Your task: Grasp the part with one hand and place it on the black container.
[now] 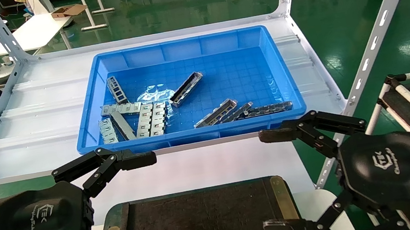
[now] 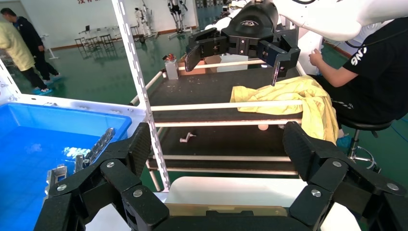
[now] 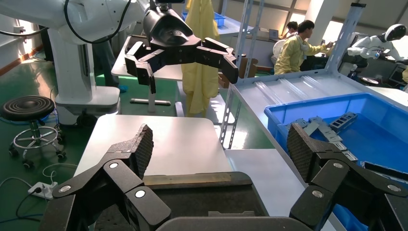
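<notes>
Head view is showing the part (image 1: 185, 89), a slim channel bar with its dark hollow facing up, lying diagonally near the middle of the blue bin (image 1: 285, 83) among other loose metal pieces; pale slotted plates (image 1: 151, 119) are lying to its left. Nothing is touching it, so the grasp is not yet begun. Nearer the robot, the black container (image 1: 204, 223) is sitting bare, with no part on it, so by my reading the whole task is left: reaching in, gripping, carrying across and setting down. Both hands are hovering just short of the bin, by the container's far corners: the left gripper (image 1: 138, 208) and the right gripper (image 1: 274, 179), each with jaws spread wide and holding nothing. Left wrist view is adding the opposite gripper hanging across the tray and a yellow cloth (image 2: 298, 98) on a side cart (image 2: 211, 89), which the head view is missing
</notes>
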Controlling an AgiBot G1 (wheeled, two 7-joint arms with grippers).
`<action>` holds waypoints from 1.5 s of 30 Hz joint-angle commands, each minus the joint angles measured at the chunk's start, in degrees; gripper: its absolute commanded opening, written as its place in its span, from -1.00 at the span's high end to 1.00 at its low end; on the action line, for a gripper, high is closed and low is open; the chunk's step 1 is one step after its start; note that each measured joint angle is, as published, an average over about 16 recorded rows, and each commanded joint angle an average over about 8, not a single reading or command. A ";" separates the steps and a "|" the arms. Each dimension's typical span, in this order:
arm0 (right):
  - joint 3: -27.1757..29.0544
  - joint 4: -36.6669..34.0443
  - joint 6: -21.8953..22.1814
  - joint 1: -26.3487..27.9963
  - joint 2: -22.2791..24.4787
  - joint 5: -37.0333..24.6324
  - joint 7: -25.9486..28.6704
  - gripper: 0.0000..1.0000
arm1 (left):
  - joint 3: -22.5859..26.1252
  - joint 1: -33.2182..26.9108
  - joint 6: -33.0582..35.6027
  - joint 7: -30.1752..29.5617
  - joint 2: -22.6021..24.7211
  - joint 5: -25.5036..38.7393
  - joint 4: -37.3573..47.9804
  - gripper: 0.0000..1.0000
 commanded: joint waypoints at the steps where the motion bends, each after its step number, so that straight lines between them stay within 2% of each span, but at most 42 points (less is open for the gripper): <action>1: 0.00 0.00 0.00 0.00 0.00 0.00 0.00 -1.00 | 0.00 0.00 0.00 0.00 0.00 0.00 0.00 -1.00; 45: 0.00 0.00 0.00 0.00 0.00 0.00 0.00 -1.00 | -0.02 -0.01 -0.02 0.03 -0.01 0.03 0.01 -1.00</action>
